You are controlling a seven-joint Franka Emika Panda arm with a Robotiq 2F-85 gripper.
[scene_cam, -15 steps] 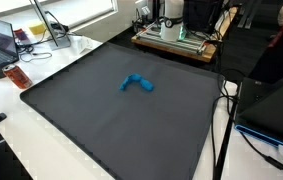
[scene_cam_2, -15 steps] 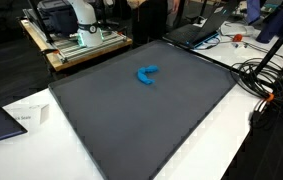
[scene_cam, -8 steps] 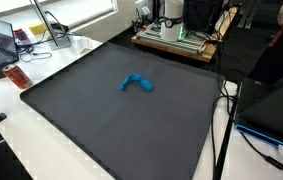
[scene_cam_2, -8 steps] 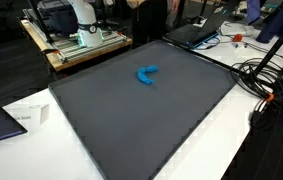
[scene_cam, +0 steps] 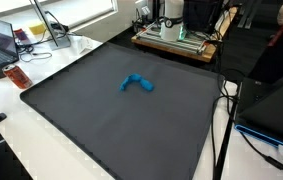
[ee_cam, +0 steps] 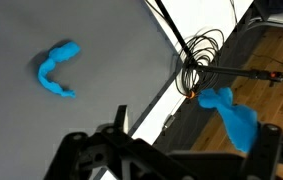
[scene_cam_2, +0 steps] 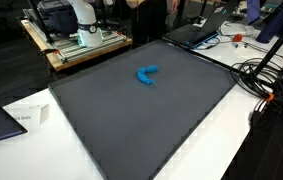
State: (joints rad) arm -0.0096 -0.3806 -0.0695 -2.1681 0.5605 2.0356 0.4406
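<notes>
A small curved blue object [scene_cam: 135,84] [scene_cam_2: 147,74] lies on a dark grey mat [scene_cam: 101,125] [scene_cam_2: 131,120] in both exterior views, a little behind the mat's middle. The wrist view looks down on it from high up, with the blue object [ee_cam: 56,68] at the upper left. My gripper [ee_cam: 196,150] shows only as a dark blurred frame along the bottom of the wrist view. Its fingers [ee_cam: 121,118] stand wide apart and open with a blue lump stuck to the inside of one, well above the mat and off to the side of the object. Neither exterior view shows the gripper.
The arm's base stands on a wooden platform [scene_cam: 176,40] [scene_cam_2: 76,45] behind the mat. Black cables [ee_cam: 196,55] [scene_cam_2: 266,85] lie past one mat edge. Laptops [scene_cam: 6,45] [scene_cam_2: 196,32], a red object [scene_cam: 17,76] and a white card [scene_cam_2: 26,117] sit on the surrounding tabletop.
</notes>
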